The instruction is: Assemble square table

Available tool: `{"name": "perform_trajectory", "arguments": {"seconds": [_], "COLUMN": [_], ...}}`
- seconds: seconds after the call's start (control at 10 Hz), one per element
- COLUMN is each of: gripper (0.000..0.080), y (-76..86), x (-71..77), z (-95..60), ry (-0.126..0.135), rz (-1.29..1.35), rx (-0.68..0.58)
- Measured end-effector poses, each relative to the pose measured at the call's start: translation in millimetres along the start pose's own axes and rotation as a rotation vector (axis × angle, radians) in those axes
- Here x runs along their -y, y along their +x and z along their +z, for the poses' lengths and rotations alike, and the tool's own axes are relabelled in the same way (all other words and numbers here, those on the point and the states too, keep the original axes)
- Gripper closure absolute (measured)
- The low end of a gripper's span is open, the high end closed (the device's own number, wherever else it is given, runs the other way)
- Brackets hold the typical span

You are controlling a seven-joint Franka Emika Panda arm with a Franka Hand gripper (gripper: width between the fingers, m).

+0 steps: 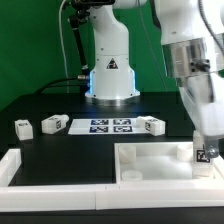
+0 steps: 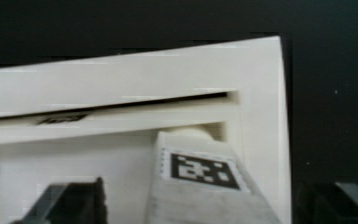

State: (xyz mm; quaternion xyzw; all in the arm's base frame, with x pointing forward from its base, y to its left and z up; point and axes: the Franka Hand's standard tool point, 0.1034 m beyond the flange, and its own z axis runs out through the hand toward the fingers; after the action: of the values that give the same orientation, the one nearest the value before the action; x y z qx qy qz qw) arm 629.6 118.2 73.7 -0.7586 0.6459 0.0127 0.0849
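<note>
The white square tabletop (image 1: pixel 150 160) lies at the exterior view's lower right and fills much of the wrist view (image 2: pixel 123 95). A white tagged leg (image 1: pixel 204 156) stands upright at its right corner. My gripper (image 1: pixel 205 145) is down over this leg. In the wrist view the leg (image 2: pixel 202 165) stands between my two dark fingers (image 2: pixel 73 200), with a gap on each side, so my gripper (image 2: pixel 211 190) is open around it. Three more tagged legs lie on the table: two at the left (image 1: pixel 22 127) (image 1: pixel 52 125) and one right of centre (image 1: pixel 150 125).
The marker board (image 1: pixel 100 125) lies in front of the robot base (image 1: pixel 110 75). A long white L-shaped border rail (image 1: pixel 60 175) runs along the left and front edges. The table is black.
</note>
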Motion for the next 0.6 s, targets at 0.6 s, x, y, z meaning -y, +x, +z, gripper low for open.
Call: {"name": "perform_trajectory", "arguments": {"seconds": [0.6], "gripper": [0.0150], "y": [7.3], "x": [-0.7], "z": [-0.1], "ry": [-0.023], "rz": [-0.629], "rx": [-0.034]}}
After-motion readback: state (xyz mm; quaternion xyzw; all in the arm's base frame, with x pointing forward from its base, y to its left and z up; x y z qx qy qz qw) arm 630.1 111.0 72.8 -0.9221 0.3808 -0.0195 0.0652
